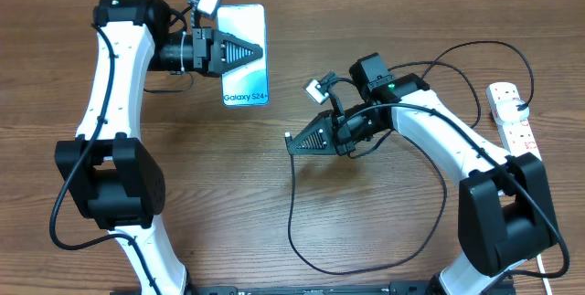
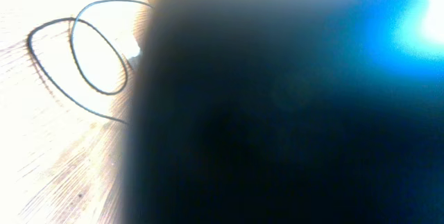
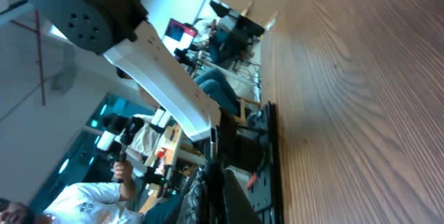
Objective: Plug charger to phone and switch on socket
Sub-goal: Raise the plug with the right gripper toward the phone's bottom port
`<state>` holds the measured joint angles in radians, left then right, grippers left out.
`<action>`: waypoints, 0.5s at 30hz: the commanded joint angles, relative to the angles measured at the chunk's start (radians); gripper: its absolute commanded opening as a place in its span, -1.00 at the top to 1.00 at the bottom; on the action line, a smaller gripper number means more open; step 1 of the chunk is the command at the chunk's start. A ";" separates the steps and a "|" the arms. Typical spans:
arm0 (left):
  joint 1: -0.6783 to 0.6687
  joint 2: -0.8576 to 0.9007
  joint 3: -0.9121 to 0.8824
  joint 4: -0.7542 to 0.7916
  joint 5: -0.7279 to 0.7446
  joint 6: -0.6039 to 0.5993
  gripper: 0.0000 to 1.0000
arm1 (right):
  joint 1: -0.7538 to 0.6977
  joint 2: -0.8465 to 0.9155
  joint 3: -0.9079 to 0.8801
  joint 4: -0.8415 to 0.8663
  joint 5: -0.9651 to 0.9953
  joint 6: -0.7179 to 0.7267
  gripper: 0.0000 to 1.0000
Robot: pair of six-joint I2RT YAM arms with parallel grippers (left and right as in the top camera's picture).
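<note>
left tool (image 1: 257, 52) clamped on slim black-edged phone (image 1: 247, 90) with lit blue screen, right tool (image 1: 292, 141) pinching thin black charger cable (image 1: 292, 202) tip, brown wooden surface (image 1: 366, 21) underneath

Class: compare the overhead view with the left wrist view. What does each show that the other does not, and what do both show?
Only overhead: both arms, the phone with its lit screen readable at the left fingers, the right fingers at the charger tip, and the socket at the right edge of the table. Only left wrist: nothing distinct, just a dark blur with a blue glow filling most of the frame. Both: loops of the charger's black cable lying on the wooden table.
</note>
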<state>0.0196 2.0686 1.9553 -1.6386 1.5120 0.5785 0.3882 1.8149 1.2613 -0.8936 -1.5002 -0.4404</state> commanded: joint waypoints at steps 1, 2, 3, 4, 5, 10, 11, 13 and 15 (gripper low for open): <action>0.000 -0.015 0.003 -0.004 0.068 -0.024 0.91 | 0.011 -0.013 0.000 0.072 -0.069 0.159 0.92; 0.000 -0.015 0.003 -0.004 0.068 -0.042 0.91 | 0.012 -0.013 0.004 0.097 -0.065 0.201 0.92; 0.000 -0.015 0.003 -0.004 0.068 -0.068 0.91 | 0.012 -0.013 0.011 0.118 -0.057 0.239 0.92; 0.001 -0.015 0.003 -0.004 0.068 -0.087 0.91 | 0.012 -0.013 0.019 0.131 -0.041 0.271 0.92; 0.001 -0.015 0.003 -0.003 0.067 -0.110 0.91 | 0.012 -0.014 0.034 0.139 -0.005 0.312 0.92; 0.001 -0.015 0.003 -0.002 0.067 -0.161 0.91 | 0.018 -0.032 0.085 0.213 0.094 0.486 0.92; 0.001 -0.015 0.003 0.002 0.067 -0.161 0.91 | 0.022 -0.042 0.087 0.241 0.094 0.519 0.92; 0.003 -0.015 0.003 0.024 0.067 -0.172 0.91 | 0.032 -0.061 0.088 0.288 0.098 0.564 0.92; 0.006 -0.015 0.003 0.069 0.067 -0.219 0.91 | 0.043 -0.079 0.088 0.309 0.120 0.593 0.92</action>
<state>0.0181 2.0686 1.9553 -1.5978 1.5272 0.4221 0.4095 1.8008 1.3170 -0.6022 -1.4109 0.0391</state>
